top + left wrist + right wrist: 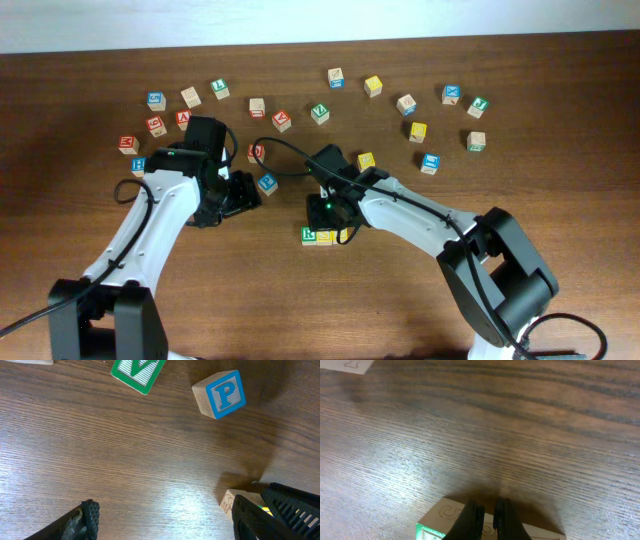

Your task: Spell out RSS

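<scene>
While the right arm [420,210] stretches in over the middle of the wooden table [300,300], loose letter cubes [451,94] lie scattered across the far half, well apart from the near edge. Closest to the left gripper [167,522] are a blue P cube [220,394] and a green V cube [137,372]. Both sit apart from its fingers, which are spread wide over bare wood. Front and centre, the green R cube [309,236] and a yellow cube [325,237] sit side by side, touching. The right gripper [488,510] is down just behind that pair, fingers pressed almost together with nothing between them. Whether the tips touch the cubes, I can't tell.
</scene>
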`<state>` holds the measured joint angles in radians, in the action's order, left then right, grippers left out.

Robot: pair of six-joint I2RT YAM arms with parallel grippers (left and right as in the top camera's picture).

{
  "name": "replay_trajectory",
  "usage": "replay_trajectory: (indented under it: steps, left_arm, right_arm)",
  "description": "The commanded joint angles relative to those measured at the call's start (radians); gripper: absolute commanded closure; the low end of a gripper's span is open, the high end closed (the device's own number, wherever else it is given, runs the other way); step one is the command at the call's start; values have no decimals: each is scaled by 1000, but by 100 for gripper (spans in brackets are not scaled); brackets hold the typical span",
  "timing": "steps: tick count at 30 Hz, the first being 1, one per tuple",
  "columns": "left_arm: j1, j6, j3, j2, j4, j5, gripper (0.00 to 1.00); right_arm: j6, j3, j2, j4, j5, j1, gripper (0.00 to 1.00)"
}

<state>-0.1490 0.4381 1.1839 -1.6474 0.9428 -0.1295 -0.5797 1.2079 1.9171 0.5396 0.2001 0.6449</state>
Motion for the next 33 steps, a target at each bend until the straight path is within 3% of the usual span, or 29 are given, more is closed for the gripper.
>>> replay_trajectory:
  steps: [1, 4, 6, 8, 14, 27, 33]
  left_arm:
    - [6, -3, 10, 4, 11, 7, 37]
    - [-15, -2, -24, -6, 9, 3, 85]
    - [-77, -2, -56, -45, -39, -6, 99]
    - [-153, 3, -69, -90, -102, -12, 100]
    - [-271, 40, -69, -238, -175, -55, 100]
    - [-282, 39, -69, -243, -195, -156, 100]
    - [-280, 39, -69, -243, -193, -48, 96]
  right_arm:
    - [-5, 16, 8, -18, 5, -8, 96]
    - [26, 124, 8, 126, -2, -93, 96]
    - [25, 146, 8, 294, -14, -182, 96]
    - [25, 112, 8, 416, -21, -209, 96]
    - [21, 35, 8, 352, 27, -151, 96]
    - [21, 35, 8, 302, 96, -113, 96]
    - [23, 37, 8, 298, 57, -124, 95]
